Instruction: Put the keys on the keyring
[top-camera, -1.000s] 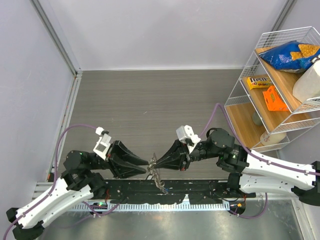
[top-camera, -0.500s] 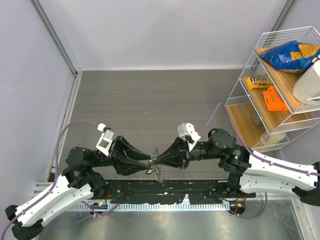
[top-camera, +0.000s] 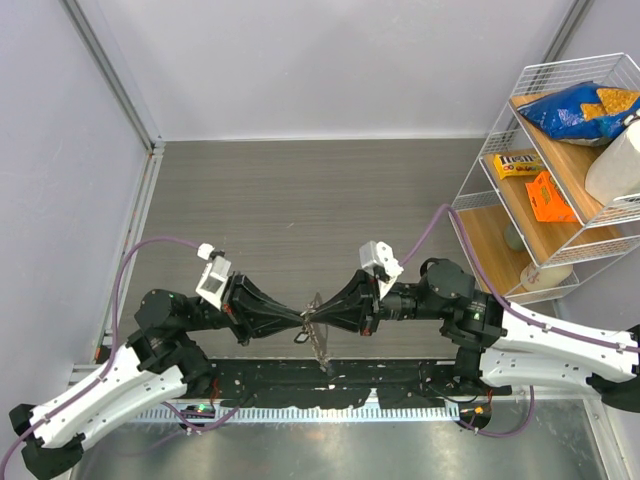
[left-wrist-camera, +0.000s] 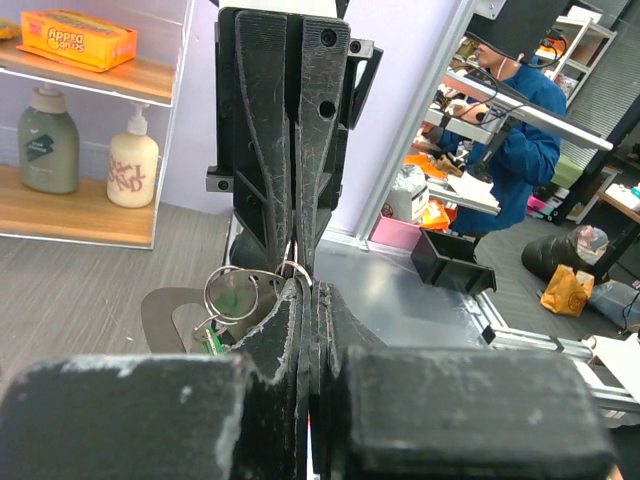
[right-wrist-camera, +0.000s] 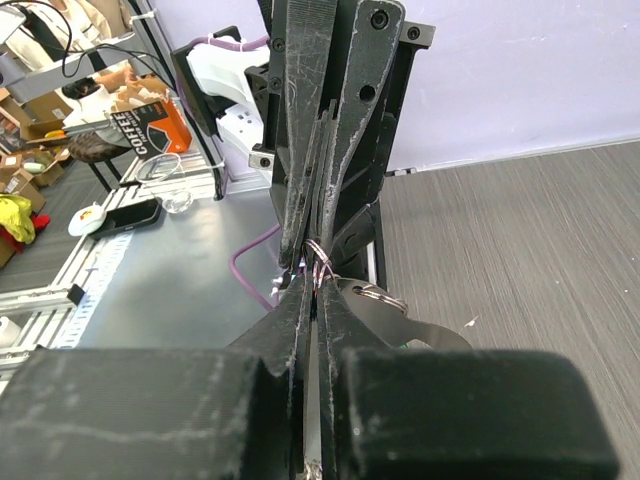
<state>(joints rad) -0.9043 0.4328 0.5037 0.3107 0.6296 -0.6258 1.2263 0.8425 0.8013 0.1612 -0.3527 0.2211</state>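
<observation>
My left gripper (top-camera: 303, 320) and right gripper (top-camera: 316, 320) meet tip to tip above the table's near part. Both are shut. In the right wrist view a small wire loop of the keyring (right-wrist-camera: 320, 258) is pinched between the two sets of fingertips. A second wire ring (left-wrist-camera: 234, 293) hangs beside the left gripper (left-wrist-camera: 303, 292) and carries a flat metal tag (left-wrist-camera: 165, 312) and a green key head (left-wrist-camera: 210, 341). That tag also shows in the right wrist view (right-wrist-camera: 432, 335), beside the right gripper (right-wrist-camera: 318, 283). In the top view the bunch (top-camera: 321, 348) dangles below the tips. A bluish key head shows at its low end.
A white wire shelf (top-camera: 480, 200) stands at the right with a blue snack bag (top-camera: 575, 108), a yellow box (top-camera: 517, 165) and an orange packet (top-camera: 550, 197). A black rail (top-camera: 400, 385) runs along the near edge under the arms. Purple cables loop off both wrists.
Both grippers have moved a little away from the near edge, still tip to tip. The left arm has stretched further right. The hanging bunch came along with them.
</observation>
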